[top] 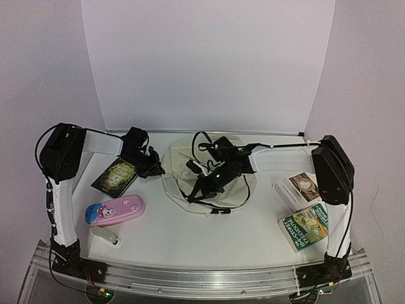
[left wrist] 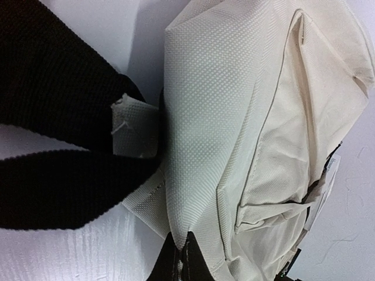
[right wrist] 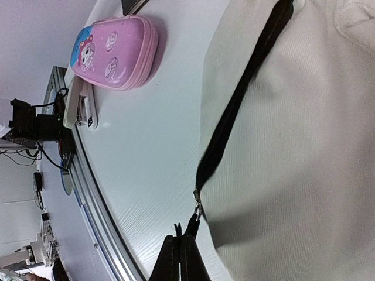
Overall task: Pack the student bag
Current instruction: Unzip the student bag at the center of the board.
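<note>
Writing is scarce from where I stand: only the green paperback book (top: 305, 226) at the right front of the white table (top: 190, 244) shows a title, which looks like "STOREY TREEHOUSE", its first part too small to read. Behind it lies a white box (top: 296, 189) with a round picture. The cream soft-fabric student bag (top: 174, 183) with black webbing straps (left wrist: 53, 88) slumps at the table's middle. The right gripper (right wrist: 179, 257) has its fingers together on the metal pull (right wrist: 197, 208) of the bag's black zipper (right wrist: 234, 117). The left gripper (left wrist: 179, 260) is pinched tight on the bag's left edge. Left of the bag lie a dark ornate card (top: 115, 176), a pink cartoon pencil case (top: 116, 210) and a small white stapler (top: 104, 235), their print too small to read.
</note>
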`<action>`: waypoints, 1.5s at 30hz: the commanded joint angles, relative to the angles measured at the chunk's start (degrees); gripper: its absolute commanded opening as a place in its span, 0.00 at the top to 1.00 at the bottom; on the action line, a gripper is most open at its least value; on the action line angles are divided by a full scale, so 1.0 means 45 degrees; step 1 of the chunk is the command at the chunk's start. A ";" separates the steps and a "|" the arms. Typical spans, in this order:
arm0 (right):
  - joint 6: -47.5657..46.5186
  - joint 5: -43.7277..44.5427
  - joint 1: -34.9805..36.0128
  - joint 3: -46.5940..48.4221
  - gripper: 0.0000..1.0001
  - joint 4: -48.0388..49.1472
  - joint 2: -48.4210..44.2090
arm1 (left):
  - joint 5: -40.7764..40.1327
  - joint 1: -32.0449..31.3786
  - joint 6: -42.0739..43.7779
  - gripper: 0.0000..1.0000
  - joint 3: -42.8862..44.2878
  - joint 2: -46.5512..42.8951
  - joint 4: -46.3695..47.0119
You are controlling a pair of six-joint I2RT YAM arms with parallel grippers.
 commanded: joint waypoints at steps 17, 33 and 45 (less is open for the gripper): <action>0.0103 0.0180 0.0133 0.1845 1.00 -0.0443 0.0560 | -0.1147 -0.2105 -0.0740 0.30 -0.2923 -0.4846 0.0943; -0.0025 0.0266 0.0141 0.1500 1.00 -0.0442 0.0288 | -0.1628 -0.3403 -0.2840 0.48 -0.3270 -0.3512 0.1453; -0.0279 0.0053 0.0215 0.1029 1.00 -0.0457 -0.0006 | -0.1865 -0.3702 -0.2534 0.80 -0.2025 -0.2443 0.0843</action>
